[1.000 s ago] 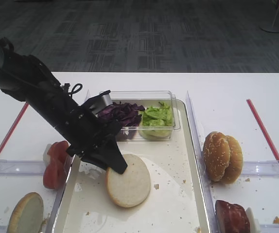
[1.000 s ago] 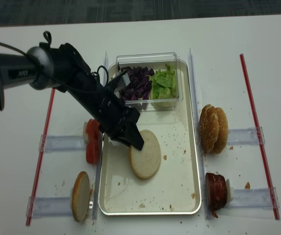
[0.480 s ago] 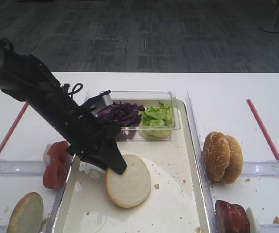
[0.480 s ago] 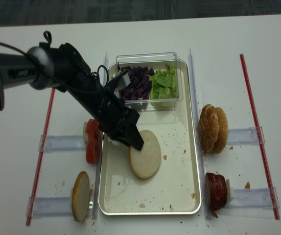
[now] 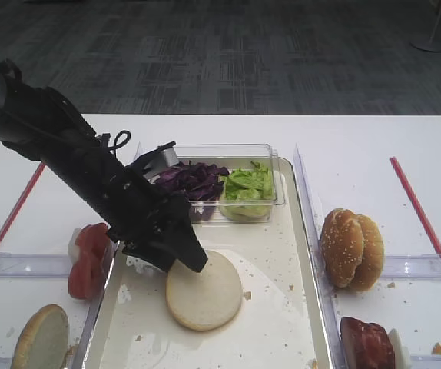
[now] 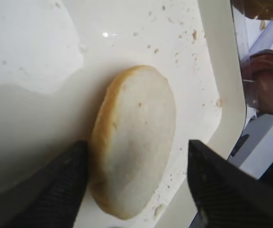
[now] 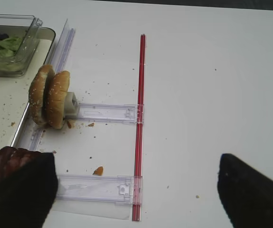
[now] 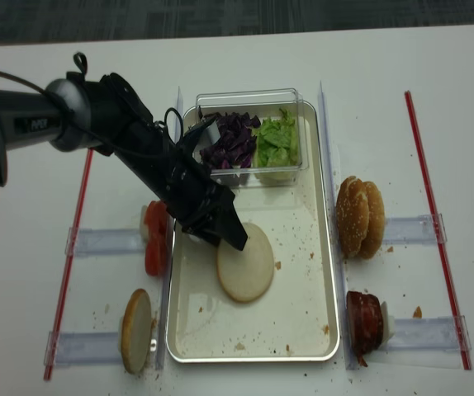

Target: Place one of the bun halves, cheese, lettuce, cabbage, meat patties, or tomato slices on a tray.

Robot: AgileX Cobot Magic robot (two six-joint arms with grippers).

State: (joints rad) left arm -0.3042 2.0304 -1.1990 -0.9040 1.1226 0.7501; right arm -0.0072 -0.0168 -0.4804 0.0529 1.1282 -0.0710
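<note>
1. Silver metal is what I see nearest in my overhead view: the near rim of the long tray (image 8: 253, 356), its whitish floor strewn with crumbs.
2. To the tray's left, on the white table (image 8: 22, 289), a second plain bun half (image 8: 135, 330) stands on edge in a clear plastic holder. To the tray's right, a dark reddish-brown meat patty (image 8: 363, 320) stands in another holder.
3. On the tray floor, a little left of centre, lies the plain bun half (image 8: 245, 262), flat, cream cut face up.
4. My left gripper (image 8: 220, 233) sits at the bun's upper-left edge. In the left wrist view its two black fingers (image 6: 55, 190) are spread, one on each side of the bun half (image 6: 134, 137). The left finger is right against the crust; the other stands apart from it. I would call the jaws parted, not pinching the bun.
5. Just left of the tray, beside the arm, red tomato slices (image 8: 155, 239) stand on edge.
6. Right of the tray, two sesame-seeded buns (image 8: 361, 216) stand on edge together.
7. My right gripper (image 7: 136, 190) shows only in the right wrist view, as two dark fingers far apart above bare table, holding nothing.
8. At the far end of the tray sits a small clear plastic box (image 8: 249, 101) with purple cabbage (image 8: 230, 140) on its left and green lettuce (image 8: 278, 140) on its right.
9. Red strips (image 8: 433, 223) run along the table on both outer sides.
</note>
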